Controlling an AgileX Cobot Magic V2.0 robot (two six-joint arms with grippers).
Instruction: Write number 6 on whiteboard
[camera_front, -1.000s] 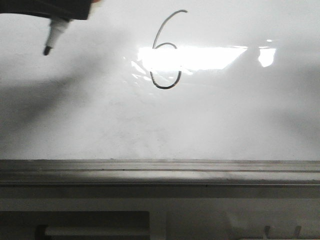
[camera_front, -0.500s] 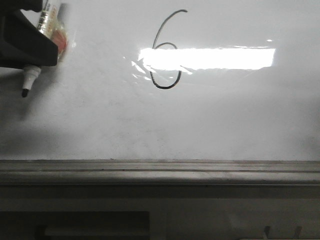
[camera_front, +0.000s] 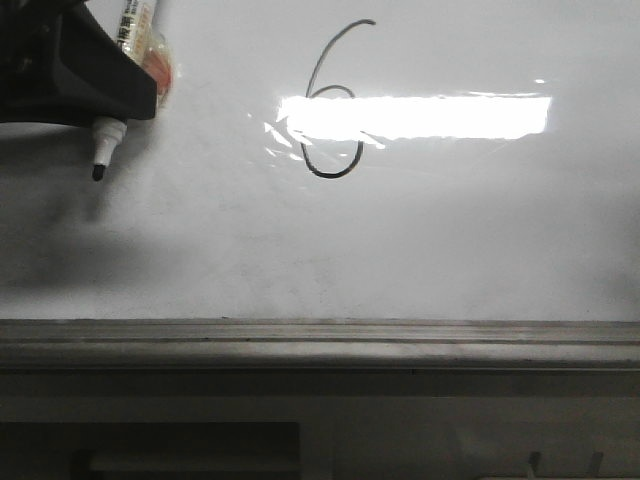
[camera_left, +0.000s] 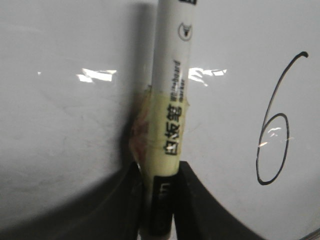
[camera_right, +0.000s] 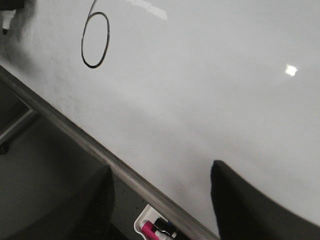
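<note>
A thin black hand-drawn number 6 (camera_front: 335, 100) stands complete near the top middle of the large glossy white whiteboard (camera_front: 450, 230), its small loop crossing a bright rectangular light reflection, so the writing looks done and only withdrawal seems left. Well to its left, the black left claw (camera_front: 85, 75) grips a white whiteboard marker with yellowish tape (camera_left: 170, 115), tip apparently off the board. The right claw (camera_right: 160, 200) hangs wide and empty above the grey metal rail (camera_front: 320, 335)

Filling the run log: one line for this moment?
left tool: shut on marker | number 6: drawn | whiteboard | right tool: open
</note>
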